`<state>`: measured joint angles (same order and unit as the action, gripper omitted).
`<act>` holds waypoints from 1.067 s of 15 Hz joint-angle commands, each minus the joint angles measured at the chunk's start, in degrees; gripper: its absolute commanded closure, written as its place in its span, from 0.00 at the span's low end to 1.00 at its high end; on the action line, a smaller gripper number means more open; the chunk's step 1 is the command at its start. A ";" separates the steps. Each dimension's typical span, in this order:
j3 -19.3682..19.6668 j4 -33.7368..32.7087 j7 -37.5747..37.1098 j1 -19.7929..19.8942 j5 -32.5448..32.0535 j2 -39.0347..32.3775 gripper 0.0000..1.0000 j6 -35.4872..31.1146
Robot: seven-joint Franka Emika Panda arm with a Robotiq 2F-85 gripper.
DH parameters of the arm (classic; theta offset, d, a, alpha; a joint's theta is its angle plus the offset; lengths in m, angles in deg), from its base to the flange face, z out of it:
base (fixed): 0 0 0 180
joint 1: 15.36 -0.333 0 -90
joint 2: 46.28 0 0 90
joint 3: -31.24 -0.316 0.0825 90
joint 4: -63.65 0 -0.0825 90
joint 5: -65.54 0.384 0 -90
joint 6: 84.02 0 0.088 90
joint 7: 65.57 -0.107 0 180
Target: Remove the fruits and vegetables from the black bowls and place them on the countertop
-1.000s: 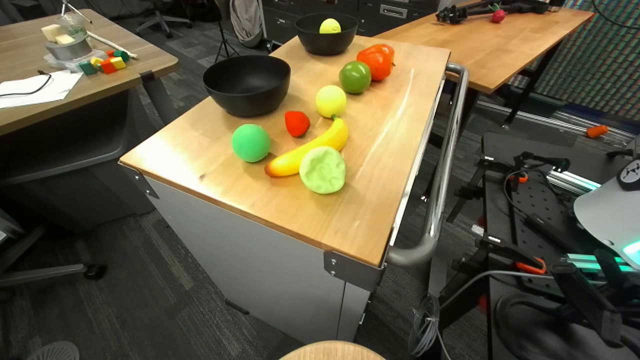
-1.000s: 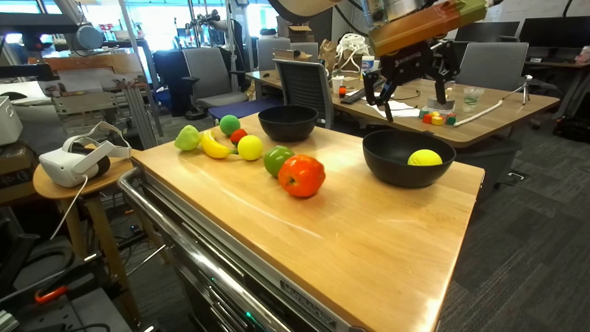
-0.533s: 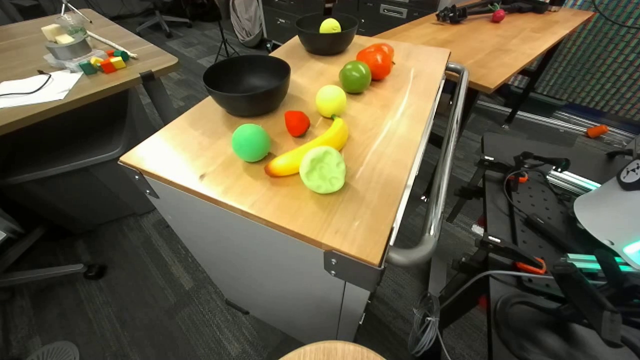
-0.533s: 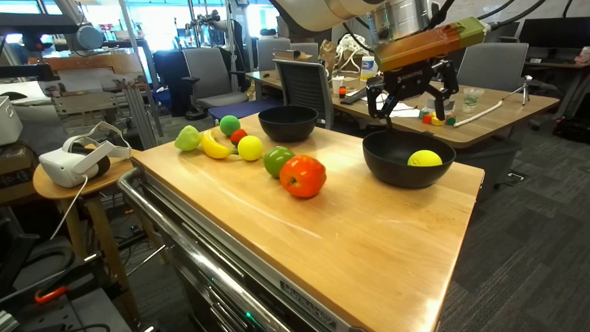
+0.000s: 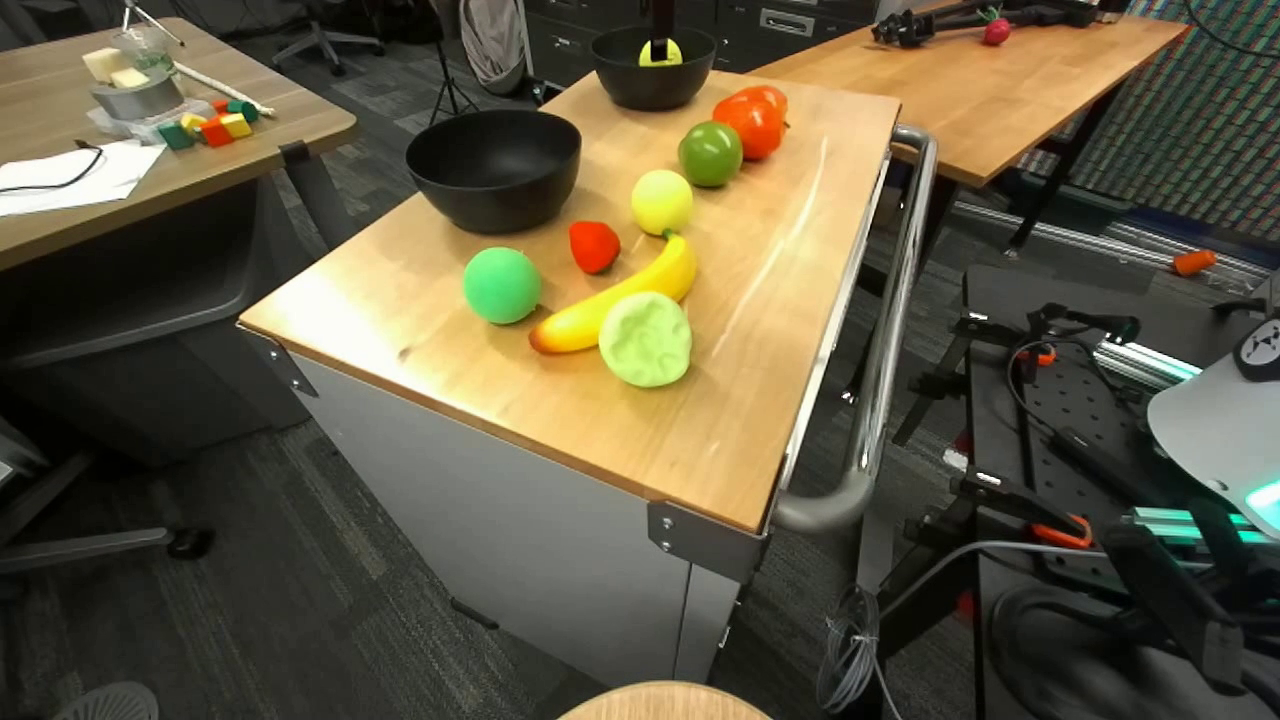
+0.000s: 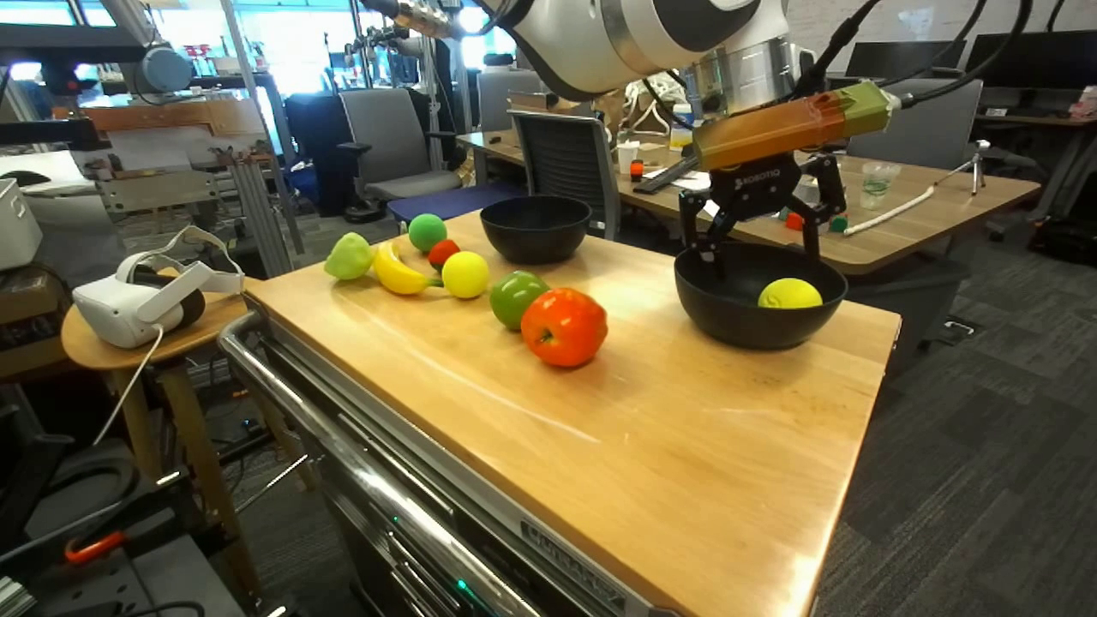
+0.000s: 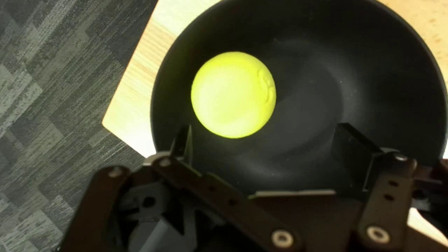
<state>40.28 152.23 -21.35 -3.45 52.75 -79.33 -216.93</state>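
Down comes the black two-finger gripper [image 6: 765, 263], jaws wide & holding nothing, now at the mouth of the round black bowl [image 6: 754, 327] w/ the round yellow fruit [image 6: 790, 294] inside, prob lining up last pick for the light-wood countertop [image 6: 728, 480]

Premises present as a robotics lab in an office-type room. Lab use is evidenced by the robot arm [image 6: 591, 43], a white VR headset [image 6: 124, 304] on a round wooden stool [image 6: 216, 315], and a coil of grey cable [image 5: 854, 652] near a black perforated platform [image 5: 1075, 400]. Office character is evidenced by grey chairs [image 6: 387, 128], a wooden desk [image 6: 943, 214] bearing papers [image 5: 90, 185] and a small tripod [image 6: 978, 164] — dark monitors [image 6: 1033, 64] stand beyond it — dark drawer units [image 5: 760, 42] in an exterior view, and patterned grey carpet [image 5: 300, 580], visible in all three views.
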 commanded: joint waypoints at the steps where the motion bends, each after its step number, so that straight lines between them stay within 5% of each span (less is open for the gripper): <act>1: -0.41 -1.54 -2.14 0.69 -1.86 -1.22 0.02 1.51; 6: 0.03 0.55 -3.39 0.78 -4.21 -1.72 0.02 0.63; 7: 0.11 0.98 -3.58 0.76 -4.77 -1.82 0.08 0.84; 8: 0.15 1.38 -3.81 0.71 -5.35 -1.78 0.26 0.78; 12: 0.00 0.58 -4.15 0.36 -6.94 -1.60 0.57 1.56; 16: -0.10 -0.48 -5.02 -0.44 -8.00 -0.77 0.70 1.73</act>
<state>40.31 152.72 -24.79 -3.25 46.58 -81.08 -216.06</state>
